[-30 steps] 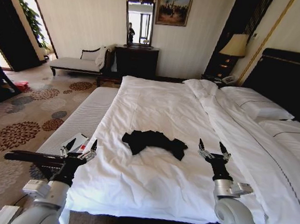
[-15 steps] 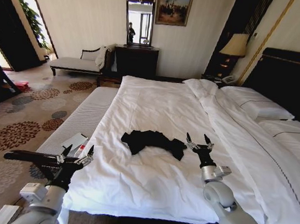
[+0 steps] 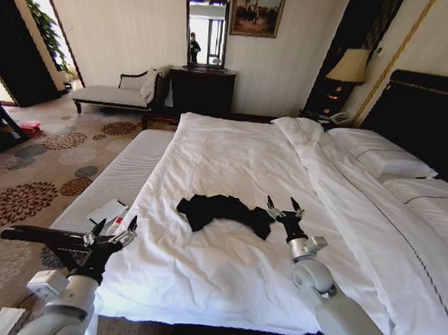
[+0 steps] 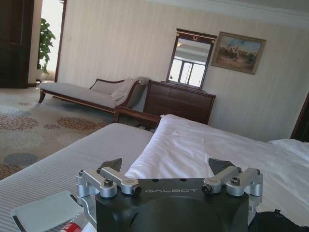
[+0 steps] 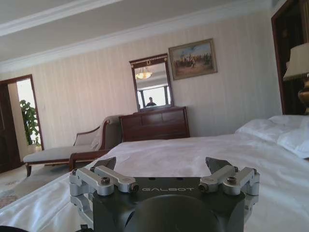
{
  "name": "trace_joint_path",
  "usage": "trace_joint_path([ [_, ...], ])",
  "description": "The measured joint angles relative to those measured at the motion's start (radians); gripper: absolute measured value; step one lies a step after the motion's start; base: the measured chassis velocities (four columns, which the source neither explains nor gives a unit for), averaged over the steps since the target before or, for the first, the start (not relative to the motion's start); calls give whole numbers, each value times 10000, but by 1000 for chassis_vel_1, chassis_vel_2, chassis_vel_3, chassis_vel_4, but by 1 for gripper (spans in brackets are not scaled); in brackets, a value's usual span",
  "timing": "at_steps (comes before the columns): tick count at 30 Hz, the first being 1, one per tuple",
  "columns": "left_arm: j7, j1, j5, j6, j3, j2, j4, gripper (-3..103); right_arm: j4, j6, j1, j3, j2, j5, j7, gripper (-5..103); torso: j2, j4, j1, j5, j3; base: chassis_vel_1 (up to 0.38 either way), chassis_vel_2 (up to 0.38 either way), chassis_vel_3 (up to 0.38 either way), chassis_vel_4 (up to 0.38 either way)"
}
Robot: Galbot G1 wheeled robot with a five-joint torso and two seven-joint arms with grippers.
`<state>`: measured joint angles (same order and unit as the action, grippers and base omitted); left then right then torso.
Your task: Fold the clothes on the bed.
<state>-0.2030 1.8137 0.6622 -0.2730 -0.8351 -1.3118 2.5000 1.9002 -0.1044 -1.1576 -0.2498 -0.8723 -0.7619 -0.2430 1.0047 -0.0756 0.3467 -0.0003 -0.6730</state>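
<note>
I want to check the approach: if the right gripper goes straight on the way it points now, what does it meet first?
Probably the sheet, not the T-shirt: the right gripper, open, sits at its near right edge, pointing up the bed. It should pass just beside it onto the sheet; depth is unclear.

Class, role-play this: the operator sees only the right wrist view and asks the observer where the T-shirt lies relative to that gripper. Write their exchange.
Operator: Where is the shirt?
Observer: The black T-shirt lies crumpled on the bed, the right gripper at its near-right edge.
Operator: Gripper state?
Observer: Open, fingers spread, nothing between them.
Operator: And the left arm?
Observer: The left gripper is open over the bench beside the bed.
</note>
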Motion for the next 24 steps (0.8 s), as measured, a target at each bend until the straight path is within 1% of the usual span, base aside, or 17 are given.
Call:
trace_joint_path([
  [1, 0, 0, 0, 0, 0, 0, 0, 100, 0, 0, 0, 0, 0, 0, 0, 100, 0, 0, 0, 0, 0, 0, 0, 0, 0],
  [2, -222, -188, 243, -131, -137, 175, 0, 100, 107, 581, 479, 385, 238, -773, -280, 100, 0, 1, 0, 0, 0, 0, 0, 0, 0],
  [4, -305, -351, 274, -178, -233, 277, 1, 100, 272, 1258, 1062, 896, 455, -2040, -691, 100, 0, 3, 1, 1, 0, 0, 0, 0, 0],
  [5, -306, -396, 222, -179, -231, 261, 0, 100, 355, 1628, 1383, 1153, 516, -2618, -1022, 100, 0, 3, 1, 3, 0, 0, 0, 0, 0],
  [6, -306, -396, 222, -179, -231, 261, 0, 100, 355, 1628, 1383, 1153, 516, -2618, -1022, 100, 0, 3, 1, 3, 0, 0, 0, 0, 0],
  [8, -308, -509, 130, -169, -118, 146, 1, 100, 416, 2225, 1917, 1616, 539, -3583, -1543, 100, -1, 9, 0, 2, 0, 0, 0, 0, 0],
  [9, -294, -616, 123, -166, -52, 128, 0, 100, 393, 2518, 2118, 1798, 540, -3850, -1760, 100, 0, 9, 1, 3, 0, 0, 0, 0, 0],
  [11, -275, -841, 197, -190, -9, 176, 0, 100, 207, 3080, 2574, 2213, 587, -4173, -2196, 100, 0, -2, 0, 3, 0, 0, 0, 0, 0],
  [12, -275, -841, 197, -190, -9, 176, 0, 100, 207, 3080, 2574, 2213, 587, -4173, -2196, 100, 0, -2, 0, 3, 0, 0, 0, 0, 0],
  [14, -293, -1105, 498, -285, -135, 339, 1, 100, -51, 3907, 3363, 2784, 740, -4808, -2793, 100, 0, 2, -1, 4, 0, 0, 0, 0, 0],
  [16, -364, -1237, 679, -341, -193, 456, 1, 100, -230, 4692, 4186, 3353, 882, -5503, -3207, 100, -1, 0, 1, 4, 0, 0, 0, 0, 0],
  [17, -364, -1237, 679, -341, -193, 456, 1, 100, -230, 4692, 4186, 3353, 882, -5503, -3207, 100, -1, 0, 1, 4, 0, 0, 0, 0, 0],
  [19, -410, -1311, 662, -372, -84, 474, 1, 100, -544, 5109, 4981, 3929, 931, -5904, -3315, 100, 0, 8, 0, 1, 0, 0, 0, 0, 0],
  [21, -414, -1450, 587, -405, 140, 459, 2, 100, -971, 5324, 5668, 4502, 874, -6087, -3328, 100, 0, 4, 0, 0, 0, 0, 0, 0, 0],
  [22, -414, -1450, 587, -405, 140, 459, 2, 100, -971, 5324, 5668, 4502, 874, -6087, -3328, 100, 0, 4, 0, 0, 0, 0, 0, 0, 0],
  [24, -414, -1537, 566, -427, 280, 414, 1, 100, -1519, 5573, 6249, 4990, 653, -6156, -3349, 100, 0, 3, 0, 2, 0, 0, 0, 0, 0],
])
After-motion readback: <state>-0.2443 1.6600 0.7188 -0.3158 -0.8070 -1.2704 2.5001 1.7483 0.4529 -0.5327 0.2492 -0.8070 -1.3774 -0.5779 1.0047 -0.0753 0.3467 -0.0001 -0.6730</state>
